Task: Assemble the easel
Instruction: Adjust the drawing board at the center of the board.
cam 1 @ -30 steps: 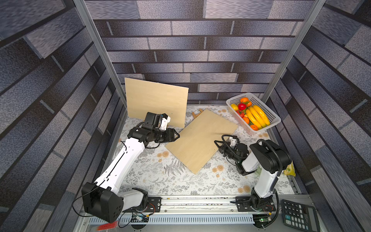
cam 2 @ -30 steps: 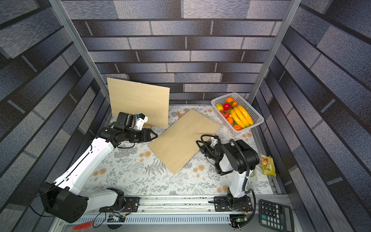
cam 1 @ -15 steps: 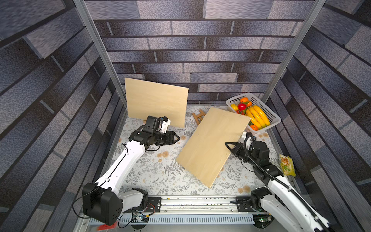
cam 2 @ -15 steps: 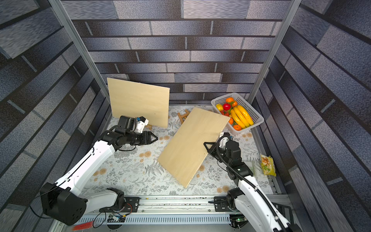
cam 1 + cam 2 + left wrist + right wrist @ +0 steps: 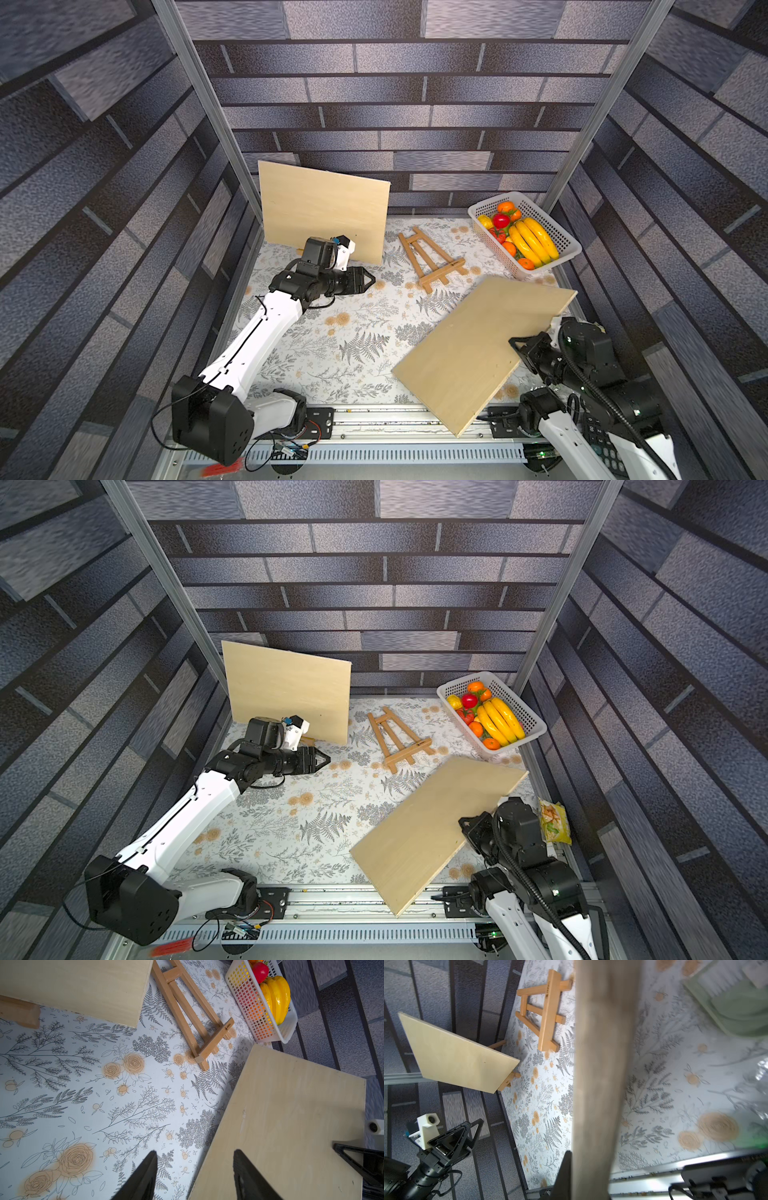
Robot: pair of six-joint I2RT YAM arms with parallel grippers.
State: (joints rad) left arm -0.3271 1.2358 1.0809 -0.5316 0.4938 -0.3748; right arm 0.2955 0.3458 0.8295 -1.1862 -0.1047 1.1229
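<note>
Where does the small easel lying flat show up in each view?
Top view: small easel flat between standing board and fruit basket.
Top view: easel, same spot.
Left wrist: easel between board and basket.
Right wrist: easel beside held board.
Shared landmark: standing board.

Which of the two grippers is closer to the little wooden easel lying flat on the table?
Left. The left gripper hangs open beside the small flat-lying wooden easel; the right gripper is farther off by the front rail, shut on a tilted plywood board.
</note>
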